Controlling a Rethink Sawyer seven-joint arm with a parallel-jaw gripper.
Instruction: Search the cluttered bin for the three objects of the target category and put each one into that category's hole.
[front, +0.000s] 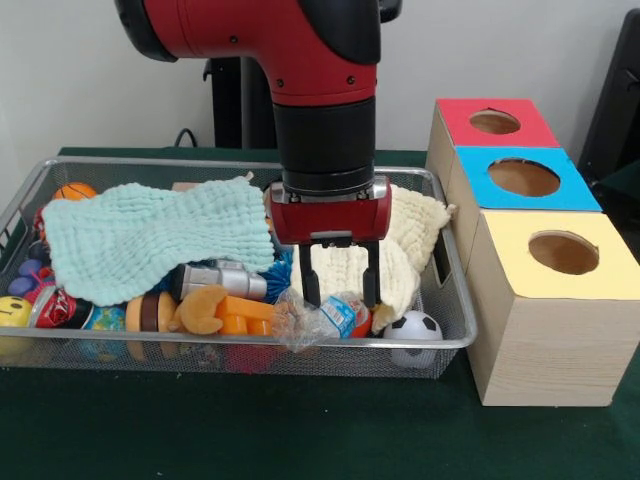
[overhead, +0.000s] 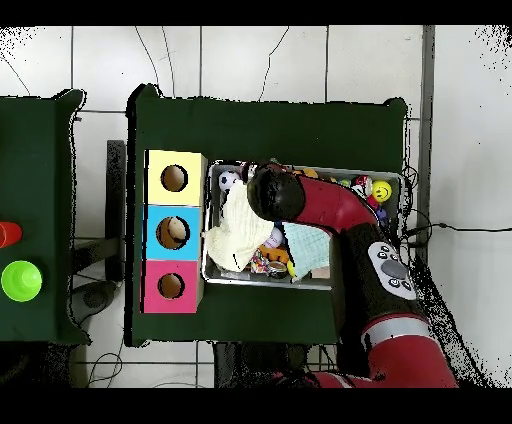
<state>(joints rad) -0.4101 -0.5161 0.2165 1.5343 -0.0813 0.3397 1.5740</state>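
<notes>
The wire mesh bin (front: 445, 262) sits on the dark green surface (front: 250, 430), packed with clutter, and the red and black hand (front: 339, 296) hangs right over its near right part, black fingers (front: 309, 283) spread moderately apart with nothing between them. Just below the tips lies a small crinkled clear plastic bottle with a blue label (front: 330, 316), lying on its side against the near wall. Behind the hand is a cream knitted cloth (front: 415, 240), draped up toward the bin's right end. A pale mint waffle cloth (front: 150, 240) covers much of the left half. In front of that: a silver metal cylinder (front: 222, 280), a tan plush toy (front: 203, 310) touching an orange plastic piece (front: 245, 312). A black-and-white toy football (front: 413, 330) rests in the near right corner. Far left, a yellow smiley ball (front: 12, 312) and an orange basketball toy (front: 75, 191). Just beside the bin's right end stand three wooden boxes, each with a round hole: yellow-topped (front: 560, 255) nearest, blue-topped (front: 525, 178) in the middle, red-topped (front: 495, 122) farthest
</notes>
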